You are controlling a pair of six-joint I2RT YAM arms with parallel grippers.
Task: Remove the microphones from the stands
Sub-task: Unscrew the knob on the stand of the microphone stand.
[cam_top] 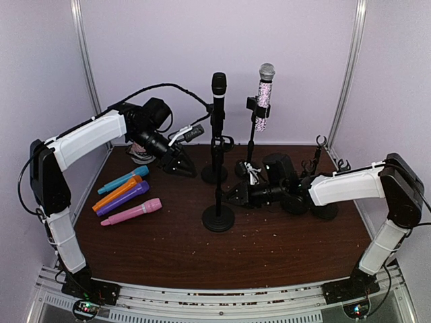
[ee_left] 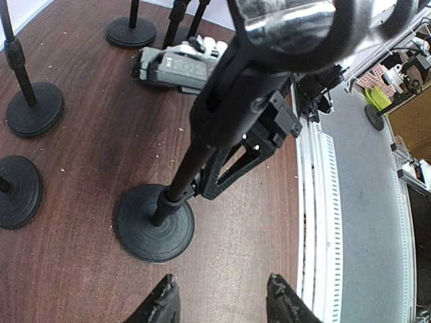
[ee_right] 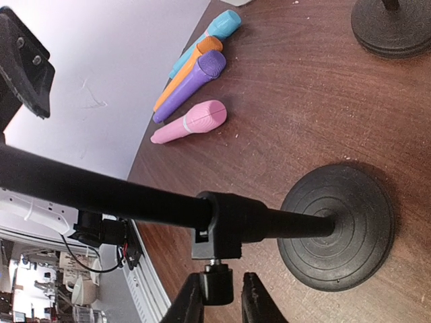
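Two grippers, two jobs, by the look of it. R gripper (ee_right: 222, 286) sits low on the front stand (cam_top: 218, 219), jaws narrowed to either side of the small knob (ee_right: 217, 272) under the pole's collar. Whether they're actually pinching it yet I can't tell. Likely reason: pin the stand so it doesn't tip or slide. The base (ee_right: 337, 225) is just below that gripper, and the pole runs up & away from it.

L gripper (ee_left: 222, 286) is partly open w/ nothing btwn its fingers, up off the table (cam_top: 283, 249) and just left of the same pole. The black microphone (cam_top: 219, 86), the task's thing, sits on another stand just behind, above & right of the L gripper and well above the R one. It's not btwn either pair of fingers. Half-open prob. suits the mic's body width, ready to take it.

Counts:
- **Mics, 6:** 2 are on stands, the black one and a sparkly one (cam_top: 263, 101) beyond the R gripper. 4 are loose on the table, below & left of the L gripper: blue (cam_top: 124, 180), orange (cam_top: 116, 193), purple (cam_top: 123, 198), pink (cam_top: 131, 212).
- **Stands:** 3 are clear near centre. More w/ empty clips (cam_top: 321, 141) stand behind the R arm, approx. 2, partly hidden, so not sure.
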